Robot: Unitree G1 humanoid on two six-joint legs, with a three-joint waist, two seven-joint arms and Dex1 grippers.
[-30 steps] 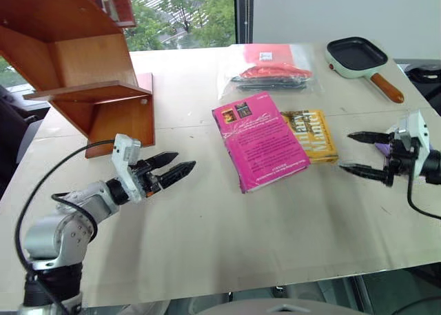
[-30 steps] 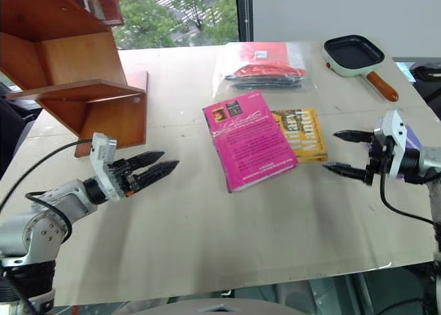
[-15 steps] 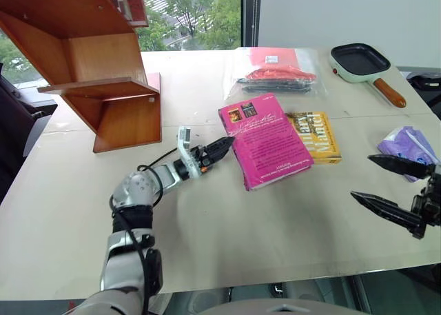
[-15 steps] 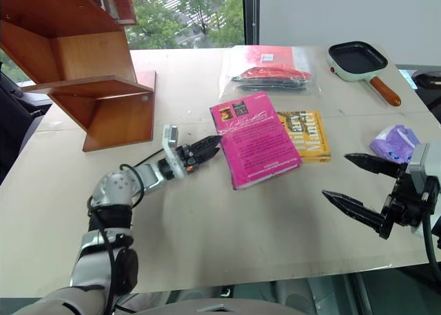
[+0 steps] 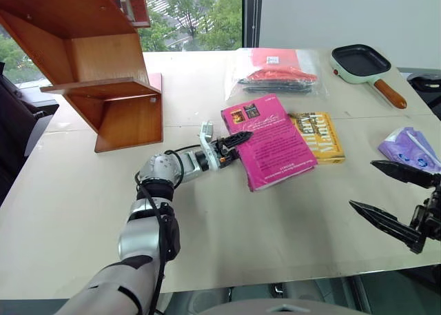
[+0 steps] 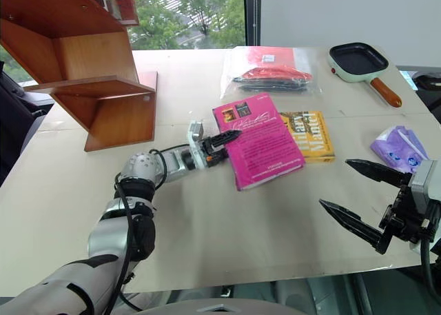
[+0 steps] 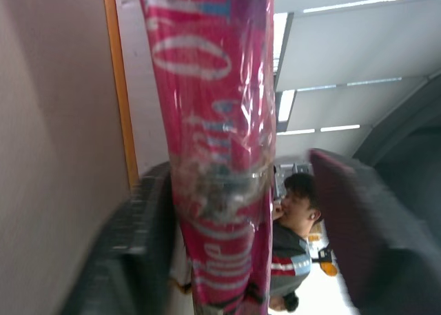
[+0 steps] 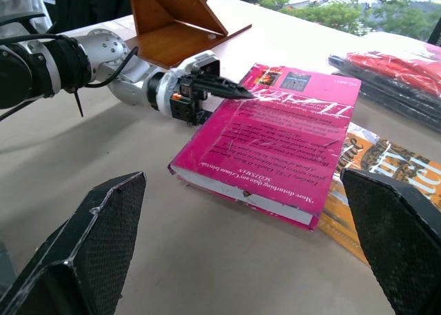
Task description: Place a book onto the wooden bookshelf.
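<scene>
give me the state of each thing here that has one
bright magenta-pink paperback book: flat on table, overlapping the yellow book
yellow paperback book: flat, partly under the pink one
left end effector: fingers astride the pink book's edge
right end effector: open, empty
reddish-brown wooden bookshelf: lower board bare

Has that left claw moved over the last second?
Yes. The left gripper went from near the bookshelf across to the pink book.

The book [image 5: 271, 141] has a glossy cover, perhaps plastic-wrapped. The bookshelf [image 5: 89, 60] is smooth reddish wood. The table [image 5: 227, 239] looks matt.
</scene>
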